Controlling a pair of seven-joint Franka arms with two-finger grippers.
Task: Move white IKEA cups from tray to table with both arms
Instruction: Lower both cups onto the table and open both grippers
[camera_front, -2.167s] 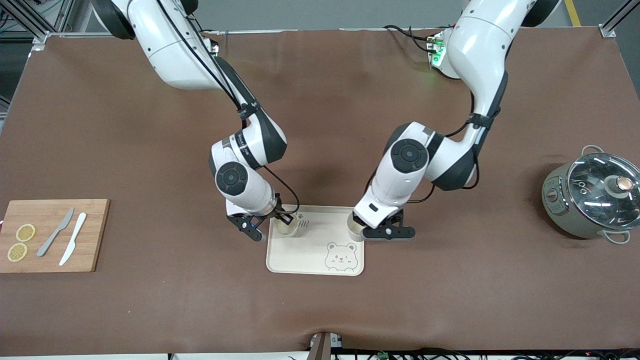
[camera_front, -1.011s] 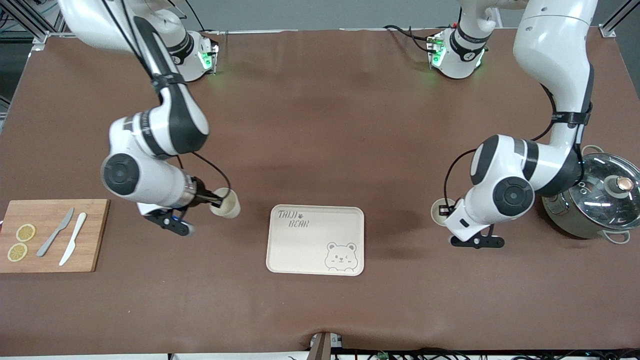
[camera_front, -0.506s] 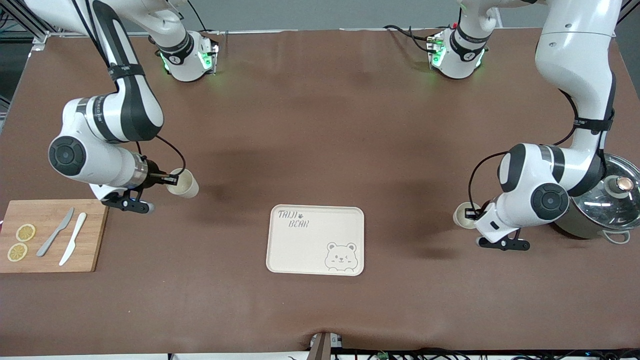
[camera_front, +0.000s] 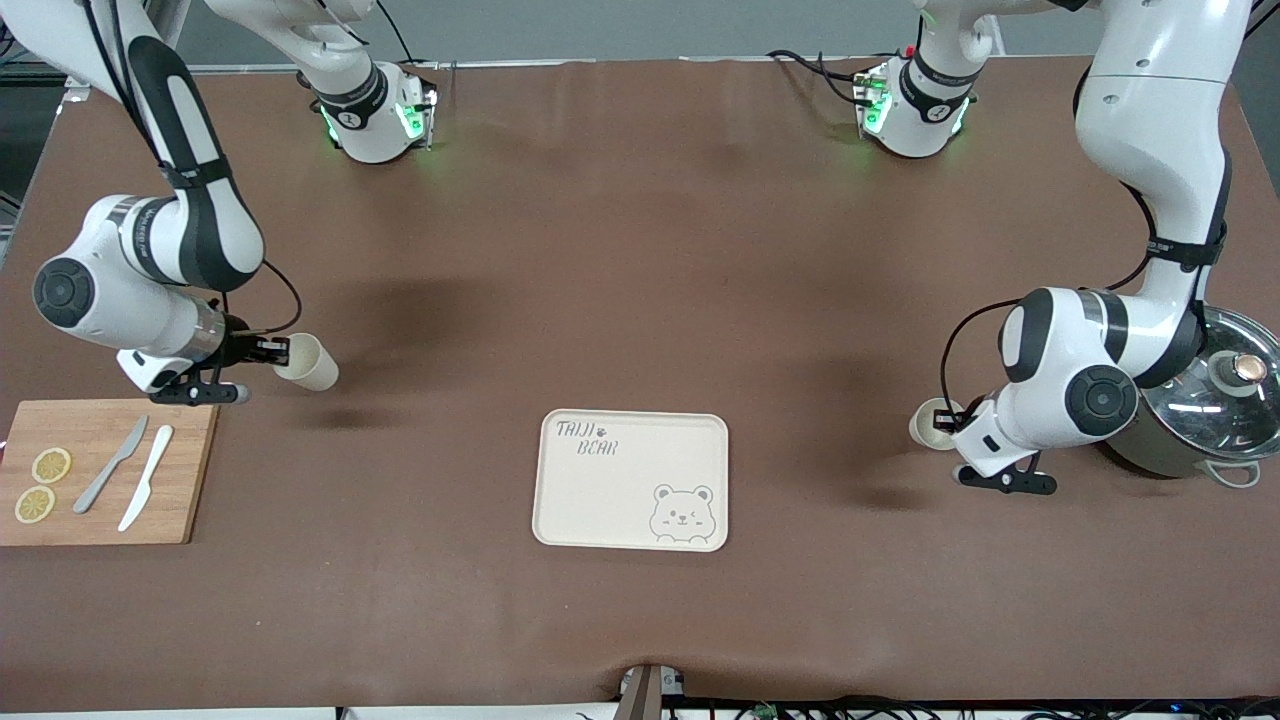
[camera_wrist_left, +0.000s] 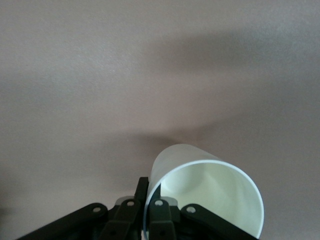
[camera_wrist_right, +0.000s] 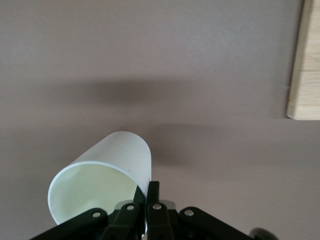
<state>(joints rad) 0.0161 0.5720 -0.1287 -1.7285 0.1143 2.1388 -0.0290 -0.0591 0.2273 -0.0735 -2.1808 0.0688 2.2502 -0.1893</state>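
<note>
My right gripper (camera_front: 281, 351) is shut on the rim of one white IKEA cup (camera_front: 308, 363) and holds it tilted above the bare table, over a spot beside the cutting board. In the right wrist view the cup (camera_wrist_right: 107, 170) has one finger inside and one outside, where the gripper (camera_wrist_right: 149, 192) pinches its wall. My left gripper (camera_front: 944, 427) is shut on the rim of the other white cup (camera_front: 924, 423) above the table beside the pot. The left wrist view shows that cup (camera_wrist_left: 210, 187) pinched the same way by the gripper (camera_wrist_left: 149, 197).
The cream bear tray (camera_front: 630, 500) lies mid-table, nearer the front camera. A wooden cutting board (camera_front: 190, 470) with two knives and lemon slices sits at the right arm's end; its corner shows in the right wrist view (camera_wrist_right: 305, 65). A grey-green lidded pot (camera_front: 1190, 400) stands at the left arm's end.
Both arms lifted their cups off the bear tray and carried them apart, the right toward the cutting board, the left toward the pot. The left arm has nearly stopped.
</note>
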